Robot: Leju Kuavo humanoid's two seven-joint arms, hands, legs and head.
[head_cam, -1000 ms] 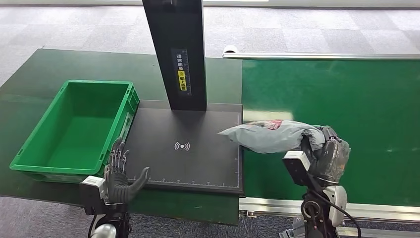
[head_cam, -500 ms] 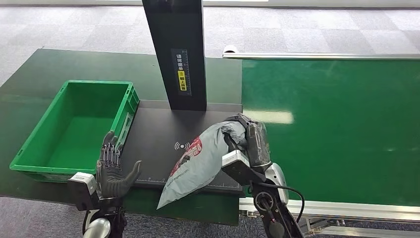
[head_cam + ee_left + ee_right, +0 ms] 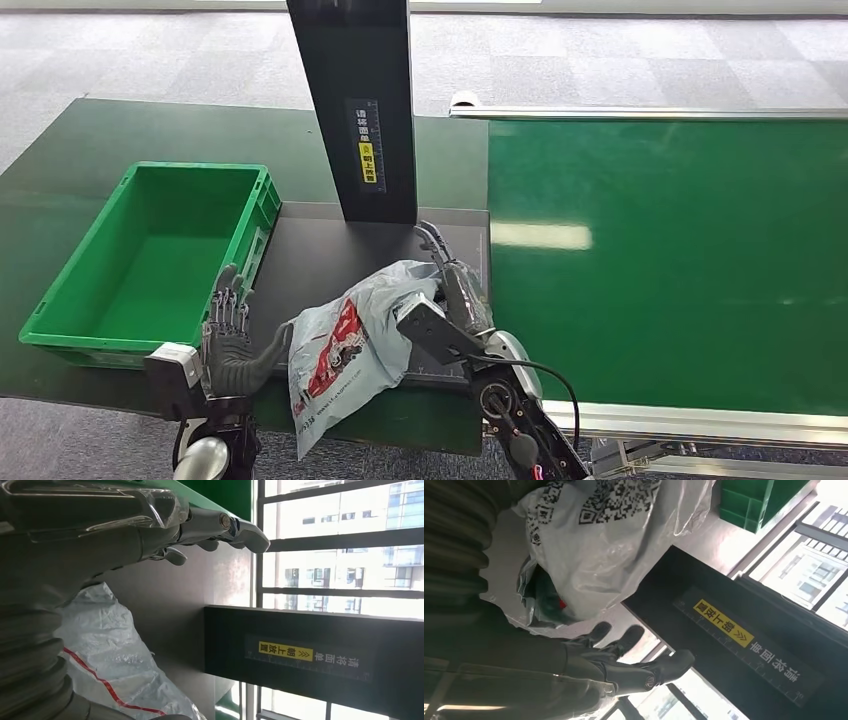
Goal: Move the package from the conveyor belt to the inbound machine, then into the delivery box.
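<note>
Grey package (image 3: 345, 345) with red print and QR code lies on inbound machine (image 3: 320, 260); right robot hand (image 3: 447, 285) and left robot hand (image 3: 232, 335) both empty, fingers spread

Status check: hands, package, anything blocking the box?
Both hands open: left hand, right hand. Package on inbound machine, overhanging front edge. Delivery box path unobstructed.

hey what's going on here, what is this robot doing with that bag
A humanoid robot is sorting a parcel. The grey package lies on the black inbound machine, its lower end hanging over the front edge. The right robot hand rests at the package's end with its fingers stretched out; whether it grips the package is unclear. The left robot hand waits open beside the package, near the green delivery box, which holds nothing yet. The green conveyor belt is to the right.
</note>
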